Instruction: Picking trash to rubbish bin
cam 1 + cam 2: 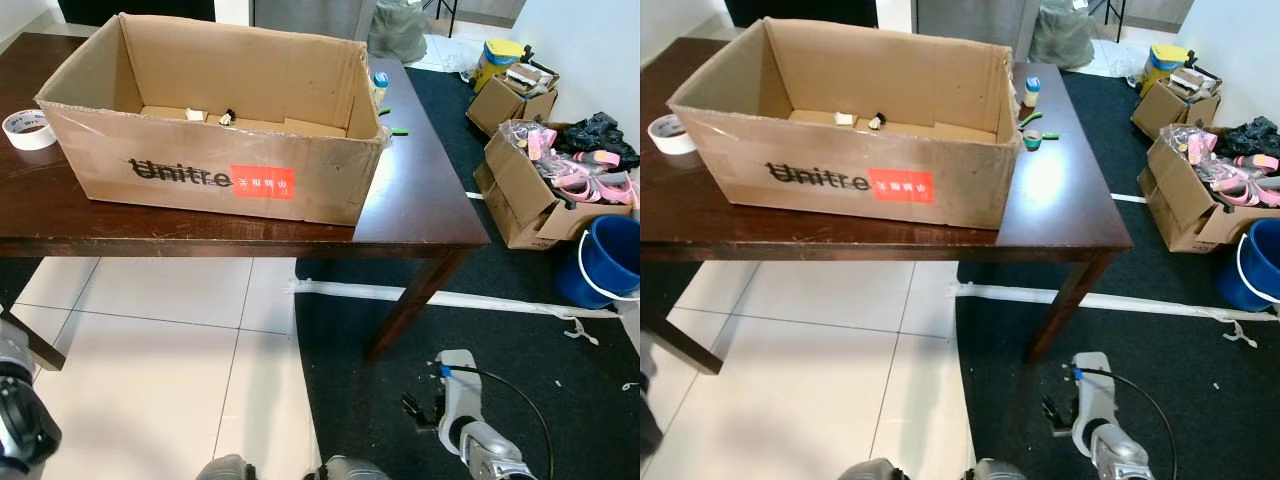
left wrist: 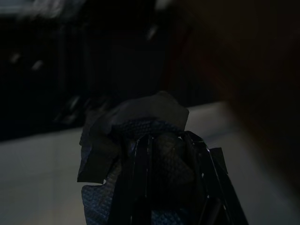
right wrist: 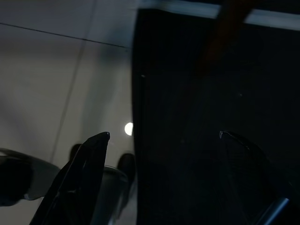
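Left claw (image 2: 164, 178) hangs low in shade, its black fingers clamped around a crumpled wad of paper or cloth trash (image 2: 136, 126) which bulges out above the tips; light floor tile behind it. Right claw (image 3: 164, 154) hangs over the edge where pale tile meets dark carpet, fingers spread wide apart, nothing between them. In the head views the right arm (image 1: 465, 415) sits at lower right, idle. Cardboard box (image 1: 215, 125) occupies the upper left and centre of the frame on the dark wooden table (image 1: 420, 215); open top, a few small scraps on its bottom, so it probably serves as the bin. Roll of tape (image 1: 27, 128) at far left on the table. Judgement: carry step in hand, drop not yet done. To do it well: keep the grip firm while raising the left arm, clear the near wall of the box before moving in, release only once the wad is well over the opening, since loose edges could snag on the fingers
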Robot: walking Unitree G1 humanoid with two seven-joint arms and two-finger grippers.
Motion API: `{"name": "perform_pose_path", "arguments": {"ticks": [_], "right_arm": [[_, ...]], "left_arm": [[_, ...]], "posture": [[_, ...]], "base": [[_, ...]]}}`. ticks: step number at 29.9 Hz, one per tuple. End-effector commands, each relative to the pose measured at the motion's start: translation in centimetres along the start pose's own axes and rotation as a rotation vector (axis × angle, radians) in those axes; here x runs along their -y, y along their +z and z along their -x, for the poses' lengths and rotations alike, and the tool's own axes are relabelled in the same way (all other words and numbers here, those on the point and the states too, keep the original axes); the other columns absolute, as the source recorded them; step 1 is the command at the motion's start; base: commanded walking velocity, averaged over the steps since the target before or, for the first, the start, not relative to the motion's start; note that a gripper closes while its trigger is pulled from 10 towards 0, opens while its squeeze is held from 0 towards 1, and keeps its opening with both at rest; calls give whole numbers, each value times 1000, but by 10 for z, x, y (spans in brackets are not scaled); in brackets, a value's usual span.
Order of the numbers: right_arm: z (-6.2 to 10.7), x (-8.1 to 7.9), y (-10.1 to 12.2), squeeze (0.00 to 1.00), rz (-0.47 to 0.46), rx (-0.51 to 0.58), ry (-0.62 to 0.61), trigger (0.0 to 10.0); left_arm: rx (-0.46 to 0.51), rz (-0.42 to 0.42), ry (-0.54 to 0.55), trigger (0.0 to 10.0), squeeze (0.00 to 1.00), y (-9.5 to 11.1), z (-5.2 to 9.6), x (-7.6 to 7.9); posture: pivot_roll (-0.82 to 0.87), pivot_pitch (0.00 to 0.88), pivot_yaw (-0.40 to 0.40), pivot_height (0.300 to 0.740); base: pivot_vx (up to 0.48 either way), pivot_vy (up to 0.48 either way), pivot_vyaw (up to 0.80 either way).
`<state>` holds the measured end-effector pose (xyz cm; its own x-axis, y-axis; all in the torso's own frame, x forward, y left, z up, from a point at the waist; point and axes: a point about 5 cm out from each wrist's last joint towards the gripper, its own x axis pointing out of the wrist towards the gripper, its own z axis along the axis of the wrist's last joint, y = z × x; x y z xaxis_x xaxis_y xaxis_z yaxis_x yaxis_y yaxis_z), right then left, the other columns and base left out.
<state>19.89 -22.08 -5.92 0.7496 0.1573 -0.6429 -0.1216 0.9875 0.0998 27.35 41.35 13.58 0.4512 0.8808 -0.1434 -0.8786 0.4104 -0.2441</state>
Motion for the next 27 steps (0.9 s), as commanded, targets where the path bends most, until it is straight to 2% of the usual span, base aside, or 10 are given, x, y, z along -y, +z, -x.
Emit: {"name": "perform_pose_path", "arguments": {"ticks": [1,6,9,13,17,19,20,22,23,27], "right_arm": [[3,1,-6,0,-5,-19,4,10000],[1,-12,-12,0,-2,-34,74,10000],[-2,-25,-16,0,-11,-50,117,10000],[-2,-34,-24,0,-32,-87,118,10000],[-1,-32,-27,0,-74,-93,74,10000],[-1,-31,-28,0,-100,-95,49,10000],[-1,-31,-28,0,-100,-95,49,10000],[-2,-32,-28,0,-114,-93,43,10000],[-2,-32,-28,0,-114,-93,43,10000],[-2,-32,-27,0,-130,-84,29,10000]], "left_arm": [[91,15,-16,10000,0,24,-5,4],[250,73,-112,10000,0,70,-4,34],[388,99,-249,10000,0,109,5,66],[449,183,-426,10000,0,135,18,97],[461,245,-613,10000,0,144,32,122],[450,327,-882,10000,0,150,55,157],[450,327,-882,10000,0,150,55,157],[440,377,-1095,10000,0,151,78,183],[440,377,-1095,10000,0,151,78,183],[411,431,-1400,10000,0,144,118,218]], "posture": [[76,79,-70,740],[76,79,-70,740],[73,77,-67,740],[72,75,-61,740],[76,75,-58,740],[76,75,-58,740],[76,75,-58,740],[70,74,-55,740],[70,74,-55,740],[70,74,-55,740]], "base": [[0,0,0],[0,0,0],[0,0,0],[0,0,0],[0,0,0],[0,0,0],[0,0,0],[0,0,0],[0,0,0],[0,0,0]]}}
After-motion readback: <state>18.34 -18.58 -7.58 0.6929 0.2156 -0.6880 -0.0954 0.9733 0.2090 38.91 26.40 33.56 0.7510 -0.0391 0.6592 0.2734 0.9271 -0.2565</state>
